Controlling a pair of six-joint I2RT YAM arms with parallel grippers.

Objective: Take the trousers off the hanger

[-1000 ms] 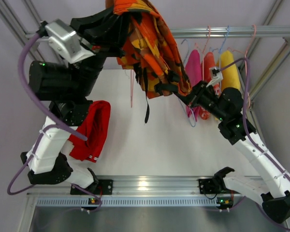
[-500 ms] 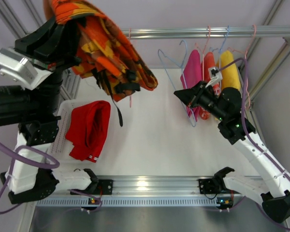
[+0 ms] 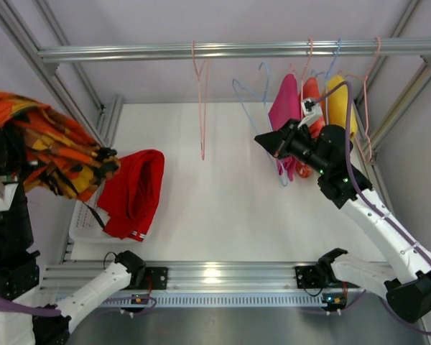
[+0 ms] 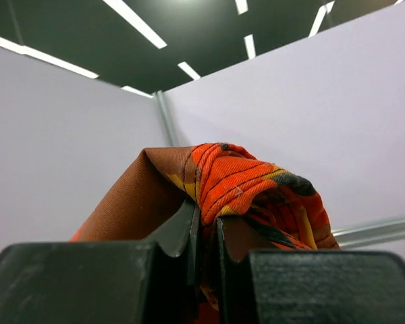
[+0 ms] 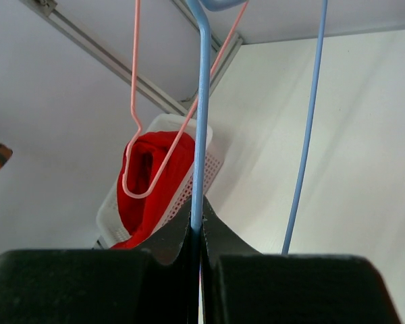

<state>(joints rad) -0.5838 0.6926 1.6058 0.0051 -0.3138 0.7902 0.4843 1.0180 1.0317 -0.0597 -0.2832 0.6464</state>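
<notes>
The orange trousers (image 3: 54,154), patterned black and yellow, hang bunched at the far left, above the left side of the basket and free of any hanger. My left gripper (image 4: 208,217) is shut on a fold of this cloth (image 4: 243,182); in the top view the cloth hides the gripper. The red trousers (image 3: 134,188) lie folded in the white basket (image 3: 77,224). My right gripper (image 3: 261,139) is shut on the wire of a bare blue hanger (image 5: 202,101), which is held off the rail (image 3: 129,52). The red trousers (image 5: 155,165) also show beyond that wire.
A bare pink hanger (image 3: 201,108) hangs from the rail at mid-table. At the right end of the rail hang pink (image 3: 286,104), red-orange (image 3: 312,90) and yellow (image 3: 338,104) garments. Frame posts stand at both sides.
My left arm has swung far left and down, carrying the orange trousers away from the rail. The blue hanger now is bare; my right gripper still holds it and has shifted slightly.
</notes>
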